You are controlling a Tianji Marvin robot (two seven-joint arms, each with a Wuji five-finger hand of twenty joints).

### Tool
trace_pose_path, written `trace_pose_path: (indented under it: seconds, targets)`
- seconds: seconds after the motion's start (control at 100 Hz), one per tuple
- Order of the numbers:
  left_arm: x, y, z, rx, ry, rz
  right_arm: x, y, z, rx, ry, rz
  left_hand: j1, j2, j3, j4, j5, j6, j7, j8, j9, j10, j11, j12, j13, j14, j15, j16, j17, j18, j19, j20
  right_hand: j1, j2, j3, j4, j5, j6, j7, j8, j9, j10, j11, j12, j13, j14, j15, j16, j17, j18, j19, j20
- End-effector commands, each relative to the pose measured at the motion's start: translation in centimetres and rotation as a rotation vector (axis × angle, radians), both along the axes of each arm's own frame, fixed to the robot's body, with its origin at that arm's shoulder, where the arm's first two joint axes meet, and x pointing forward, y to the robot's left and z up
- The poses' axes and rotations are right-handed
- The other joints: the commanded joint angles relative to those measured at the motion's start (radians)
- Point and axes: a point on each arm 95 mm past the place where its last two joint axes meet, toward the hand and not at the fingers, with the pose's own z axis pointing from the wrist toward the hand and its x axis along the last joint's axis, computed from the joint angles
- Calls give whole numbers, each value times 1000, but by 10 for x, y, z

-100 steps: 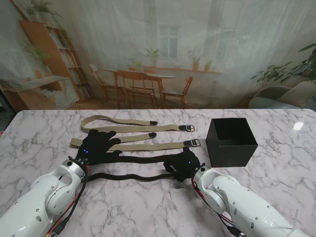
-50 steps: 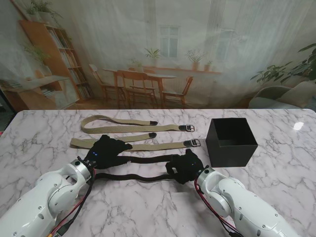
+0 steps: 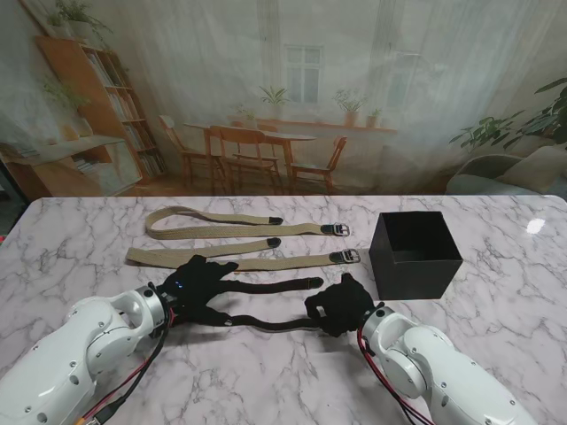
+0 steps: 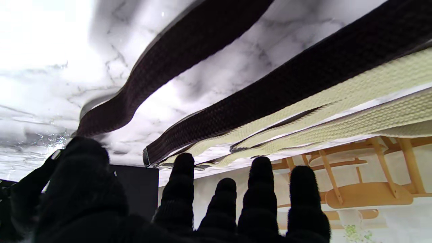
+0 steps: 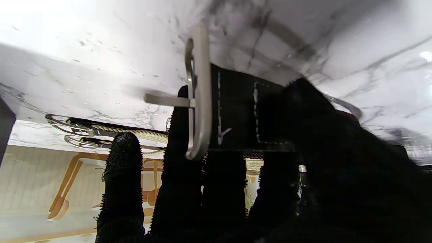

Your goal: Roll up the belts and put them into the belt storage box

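Note:
A black belt lies folded in two strands on the marble table. My left hand rests over its folded end with fingers spread, holding nothing; in the left wrist view my left hand points along the black belt. My right hand is shut on the belt's buckle end; its silver buckle stands pinched between thumb and fingers. The black storage box stands open just right of the right hand.
Two beige belts lie flat farther from me: one right behind the black belt, the other beyond it, both with buckles toward the box. A printed room backdrop rises at the table's far edge.
My left hand has slid right and nearer to me along the black belt. My right hand has pulled the buckle end right and nearer, uncovering the belt's tip.

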Motion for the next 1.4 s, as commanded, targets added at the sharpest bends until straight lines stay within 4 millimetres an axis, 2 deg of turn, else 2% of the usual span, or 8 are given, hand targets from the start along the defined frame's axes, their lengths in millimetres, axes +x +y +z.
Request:
trace_pose_path:
  seconds: [0.0, 0.12, 0.34, 0.52, 0.61, 0.72, 0.95, 1.39]
  targets:
    - [-6, 12, -11, 37, 40, 10, -8, -3, -4, -10, 12, 2, -35, -26, -15, -26, 41, -19, 25, 4, -49, -3, -32, -15, -41, 10, -29, -16, -21, -5, -38, -15, 81, 80, 62, 18, 56, -41, 13, -9, 65, 5, 65, 33, 11, -18, 29, 11, -2, 11, 3, -6]
    - [-12, 24, -16, 80, 56, 17, -13, -9, -3, -18, 10, -6, -50, -54, -14, -27, 94, -24, 57, 22, -49, -6, -38, -22, -48, 9, -32, -25, -24, -4, -52, -15, 82, 79, 62, 18, 56, -43, 13, -6, 64, 6, 65, 37, 12, -16, 30, 12, 1, 9, 4, -5]
    - [-25, 45, -26, 195, 59, 45, -17, -19, -2, -37, -2, -30, -21, -123, 5, -21, 73, -31, 47, 23, -30, -5, -34, -26, -60, 12, -40, -39, -29, -6, -76, -14, 84, 82, 64, 18, 55, -44, 13, 2, 64, 8, 67, 44, 14, -15, 34, 15, -3, 12, 1, -5]
    - [-32, 60, -31, 293, 43, 77, -20, -27, -1, -59, -12, -50, 229, -94, 49, 4, 188, -83, 123, 59, -6, -18, -23, -31, -61, 2, -34, -54, -15, -18, -92, -3, 83, 82, 66, 18, 55, -43, 12, 11, 64, 9, 69, 48, 16, -18, 36, 17, -6, 15, -3, -5]
    - [-34, 69, -32, 319, 29, 106, -23, -32, -2, -68, -16, -68, 365, -141, 65, -3, 235, -119, 236, 200, 24, -30, -7, -28, -53, -4, -24, -57, -5, -26, -78, 2, 85, 82, 68, 18, 55, -42, 12, 15, 63, 10, 70, 50, 15, -16, 37, 18, -7, 16, -4, -5]
    - [-38, 81, -32, 358, -6, 145, -26, -39, -1, -83, -23, -88, 454, -108, 43, -11, 295, -142, 340, 193, 59, -43, 21, -24, -44, -9, -13, -55, -4, -29, -53, -4, 85, 81, 70, 18, 54, -40, 13, 22, 63, 10, 72, 52, 15, -15, 38, 19, -11, 19, -8, -6]
    - [-44, 102, -30, 417, -59, 225, -31, -53, 1, -115, -32, -131, 470, -97, 39, -17, 358, -126, 416, 179, 109, -52, 60, -12, -29, -14, -4, -54, 1, -35, -34, -6, 88, 79, 78, 17, 54, -31, 15, 30, 62, 14, 77, 53, 14, -15, 37, 19, -21, 30, -21, -10]
    - [-70, 149, -30, 547, -129, 375, -32, -62, -4, -139, -27, -182, 468, -97, 41, -16, 356, -122, 440, 153, 133, -51, 75, -13, -18, -12, 1, -55, 9, -35, -17, -12, 90, 82, 77, 16, 53, -26, 15, 33, 58, 21, 84, 55, 14, -13, 38, 20, -21, 31, -25, -13]
